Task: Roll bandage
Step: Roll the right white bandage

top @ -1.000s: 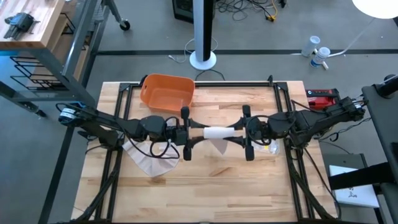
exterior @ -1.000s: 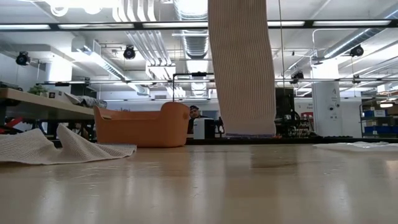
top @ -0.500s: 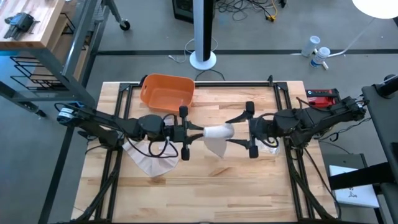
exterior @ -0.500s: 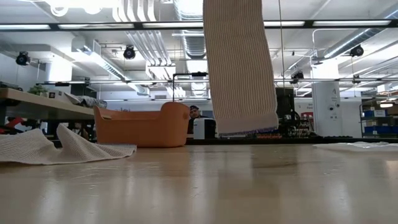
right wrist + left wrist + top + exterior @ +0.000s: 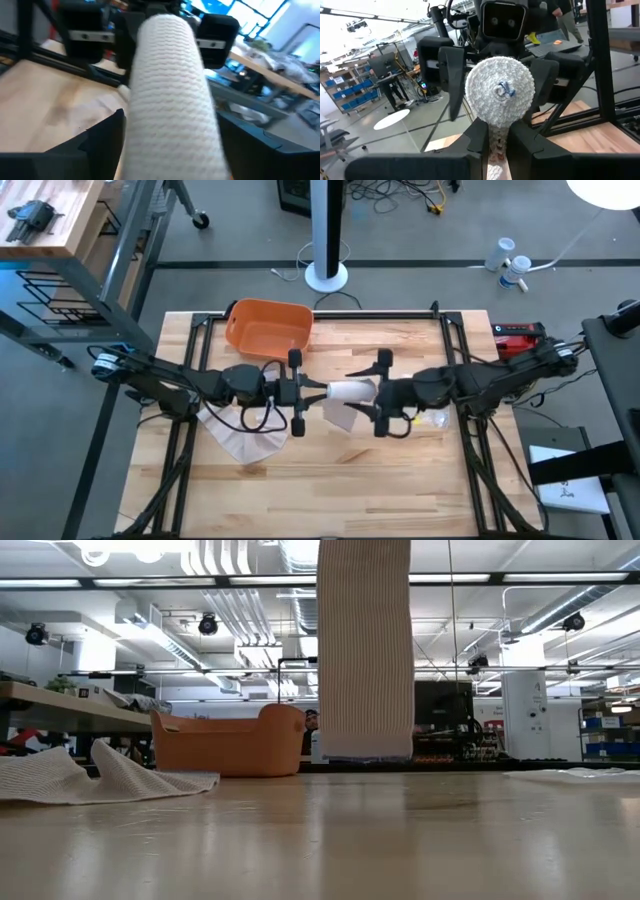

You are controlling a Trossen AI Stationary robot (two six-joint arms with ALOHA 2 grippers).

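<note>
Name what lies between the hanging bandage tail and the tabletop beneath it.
Nothing: in the low view the bandage tail ends above the table, with only distant room background in the gap.

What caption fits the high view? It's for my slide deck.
Two dark arms meet mid-table, left hand shut on the white rolled bandage, right hand open around its other end, orange plastic bin behind.
</note>
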